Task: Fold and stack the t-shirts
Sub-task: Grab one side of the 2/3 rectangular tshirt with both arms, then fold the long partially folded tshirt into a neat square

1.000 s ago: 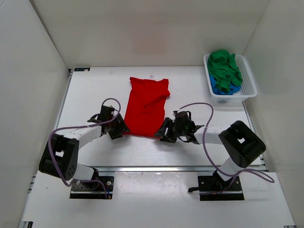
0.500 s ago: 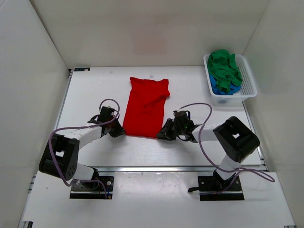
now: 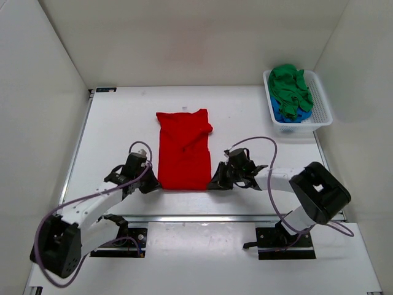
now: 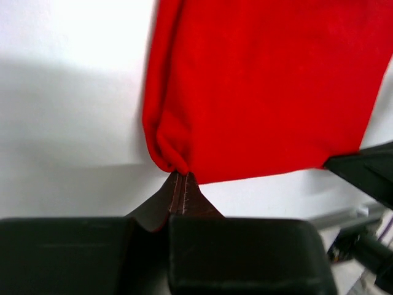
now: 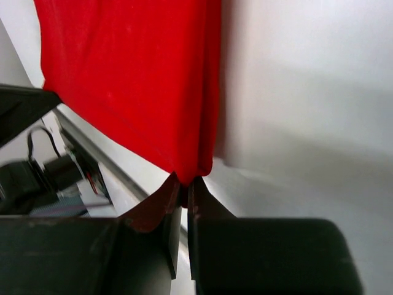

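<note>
Red t-shirt [image 3: 182, 150] lies flat at centre frame on the table [image 3: 110, 123], folded narrow. Left claw [image 3: 151, 184] is clamped on its lower-left corner. Right claw [image 3: 215, 182] is clamped on its lower-right corner. Green t-shirt [image 3: 288, 86] and blue t-shirt [image 3: 284, 115] sit in the white basket [image 3: 320, 104], upper right.

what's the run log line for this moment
left end effector: shut on red t-shirt near-left corner | right end effector: shut on near-right corner | green t-shirt: in basket

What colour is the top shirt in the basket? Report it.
Green shirt; the top view shows it best.
</note>
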Robot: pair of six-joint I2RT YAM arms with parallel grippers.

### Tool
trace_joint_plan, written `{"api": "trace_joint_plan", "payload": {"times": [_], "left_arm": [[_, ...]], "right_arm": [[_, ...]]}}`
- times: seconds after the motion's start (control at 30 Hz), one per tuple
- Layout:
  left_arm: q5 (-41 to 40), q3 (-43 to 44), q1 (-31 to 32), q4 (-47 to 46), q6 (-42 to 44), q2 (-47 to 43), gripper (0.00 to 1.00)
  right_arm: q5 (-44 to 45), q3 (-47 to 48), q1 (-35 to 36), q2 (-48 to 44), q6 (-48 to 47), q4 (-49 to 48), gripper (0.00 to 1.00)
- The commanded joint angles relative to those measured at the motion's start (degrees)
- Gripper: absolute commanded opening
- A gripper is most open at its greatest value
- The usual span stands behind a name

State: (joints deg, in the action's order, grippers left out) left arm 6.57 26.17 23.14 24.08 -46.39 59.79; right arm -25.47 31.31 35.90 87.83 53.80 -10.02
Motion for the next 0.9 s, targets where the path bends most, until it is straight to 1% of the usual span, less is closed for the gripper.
{"api": "trace_joint_plan", "payload": {"times": [0.0,0.03,0.13,0.27,0.37,0.4,0.43,0.47,0.5,0.57,0.6,0.63,0.67,0.7,0.73,0.77,0.8,0.83,0.87], "left_arm": [[-0.2,-2.8,0.9,7.3,-0.4,-7.0,0.0],[0.1,-3.3,0.5,8.3,-0.5,-8.4,0.0],[0.1,-5.7,2.0,11.2,-2.1,-14.2,0.0],[1.2,-8.7,2.4,12.6,-2.5,-18.4,0.0],[2.0,-8.8,1.9,12.3,-2.7,-18.9,0.0],[1.8,-7.7,2.0,12.3,-2.3,-18.3,0.0],[1.9,-6.1,1.8,12.4,-1.5,-17.5,0.0],[1.6,-4.7,1.3,12.9,-1.2,-16.6,0.0],[1.8,-1.9,1.1,13.2,-0.4,-15.3,0.0],[2.3,5.1,-2.0,13.2,1.6,-12.0,0.0],[2.7,6.9,-2.7,12.3,2.3,-10.6,0.0],[3.2,10.9,-4.7,11.9,3.1,-7.5,0.0],[4.0,15.0,-6.6,10.7,3.1,-4.0,0.0],[4.5,17.4,-7.5,9.3,3.4,-1.9,0.0],[3.8,21.9,-7.7,7.8,3.4,2.6,0.0],[1.9,26.4,-7.8,7.1,3.8,7.3,0.0],[1.7,28.8,-8.0,6.1,4.2,9.8,0.0],[1.0,33.2,-9.1,6.0,4.2,15.0,0.0],[0.5,37.9,-10.7,4.6,4.2,20.0,0.0]], "right_arm": [[-0.5,-3.6,1.2,-5.8,-2.6,5.3,0.0],[-0.8,-4.8,1.4,-7.8,-2.3,5.4,0.0],[-1.0,-7.1,2.3,-11.9,-2.0,6.9,0.0],[-2.3,-9.2,1.8,-13.2,-3.0,7.0,0.0],[-3.5,-6.3,1.3,-11.6,-6.2,9.1,0.01],[-3.4,-5.8,1.5,-11.3,-7.4,9.9,0.0],[-3.8,-3.3,1.0,-11.1,-8.8,12.8,0.0],[-3.8,-0.8,0.5,-10.3,-9.4,13.6,0.0],[-4.0,0.3,-0.3,-10.7,-10.6,16.0,0.0],[-4.3,7.1,-1.9,-10.1,-12.7,18.9,0.01],[-4.8,8.7,-3.6,-9.6,-14.4,20.2,0.01],[-5.3,12.1,-4.5,-8.7,-15.7,21.0,0.0],[-5.6,15.8,-6.6,-6.6,-15.7,21.4,0.0],[-6.4,17.9,-8.7,-4.6,-17.1,21.4,0.0],[-7.3,22.1,-9.8,-3.0,-18.0,21.8,0.01],[-7.7,26.8,-11.7,0.3,-18.5,22.1,0.0],[-8.3,29.0,-13.4,4.6,-19.8,22.3,0.0],[-8.5,34.6,-14.0,6.8,-20.8,22.8,0.0],[-8.8,40.6,-14.9,11.8,-21.0,23.2,0.0]]}}
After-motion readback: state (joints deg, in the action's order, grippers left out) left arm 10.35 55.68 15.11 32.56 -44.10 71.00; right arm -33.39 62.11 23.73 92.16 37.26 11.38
